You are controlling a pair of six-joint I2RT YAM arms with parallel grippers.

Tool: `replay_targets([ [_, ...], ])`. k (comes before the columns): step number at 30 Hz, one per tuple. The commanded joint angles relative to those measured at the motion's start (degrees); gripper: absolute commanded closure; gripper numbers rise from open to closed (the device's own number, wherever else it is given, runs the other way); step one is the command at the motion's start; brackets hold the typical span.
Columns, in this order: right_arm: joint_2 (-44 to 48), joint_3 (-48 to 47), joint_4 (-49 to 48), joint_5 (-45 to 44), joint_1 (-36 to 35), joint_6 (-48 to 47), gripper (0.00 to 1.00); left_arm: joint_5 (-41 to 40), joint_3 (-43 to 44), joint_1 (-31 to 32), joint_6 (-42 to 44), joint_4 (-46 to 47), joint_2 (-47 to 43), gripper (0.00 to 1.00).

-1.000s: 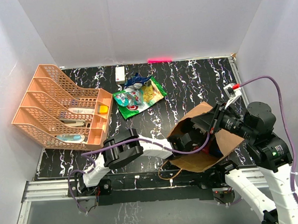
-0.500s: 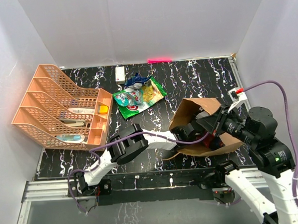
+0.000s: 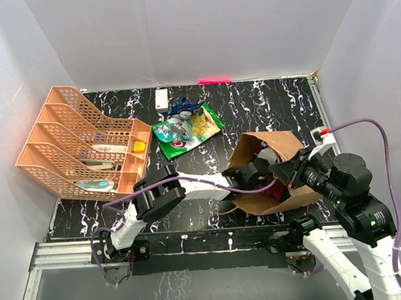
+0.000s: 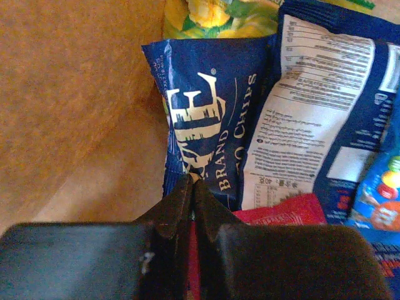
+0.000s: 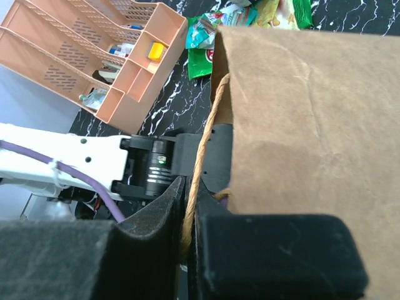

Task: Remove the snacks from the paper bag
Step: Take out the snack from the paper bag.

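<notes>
brown kraft paper bag (image 3: 281, 144): swings round, mouth now farther from arm bases | left gripper (image 4: 190, 180): sits deeper in mouth, nipping blue chips packet (image 4: 281, 209) | right gripper (image 5: 186, 187): draws back toward its base, pinching twisted paper handle (image 5: 203, 156)
</notes>
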State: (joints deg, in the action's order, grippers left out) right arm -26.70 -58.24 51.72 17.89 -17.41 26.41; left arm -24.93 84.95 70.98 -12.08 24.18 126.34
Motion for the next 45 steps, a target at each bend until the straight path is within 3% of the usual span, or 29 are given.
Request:
replay_targets([
  [1, 1.30, 0.59, -1.03, -2.14, -0.08, -0.84, 0.92, 2.89, -3.21, 0.21, -8.35, -5.60, -11.05, 1.00],
  [6, 1.42, 0.56, -0.51, -3.04, -0.08, -1.10, 0.92, 7.07, -5.92, 0.25, -13.22, -7.68, -16.58, 1.00],
  [25, 3.67, 1.11, -0.04, -11.16, -0.08, 1.40, 0.92, 14.39, -20.86, 0.73, -13.58, -0.39, -32.82, 1.00],
  [35, 4.61, 1.11, 2.32, -13.54, -0.08, 0.45, 0.92, 15.42, -17.07, 0.72, -4.54, -9.67, -41.89, 1.00],
  [45, 4.86, 1.52, 2.81, -14.60, -0.07, -0.68, 0.92, 15.48, -7.89, 0.65, -0.54, -20.80, -46.89, 1.00],
])
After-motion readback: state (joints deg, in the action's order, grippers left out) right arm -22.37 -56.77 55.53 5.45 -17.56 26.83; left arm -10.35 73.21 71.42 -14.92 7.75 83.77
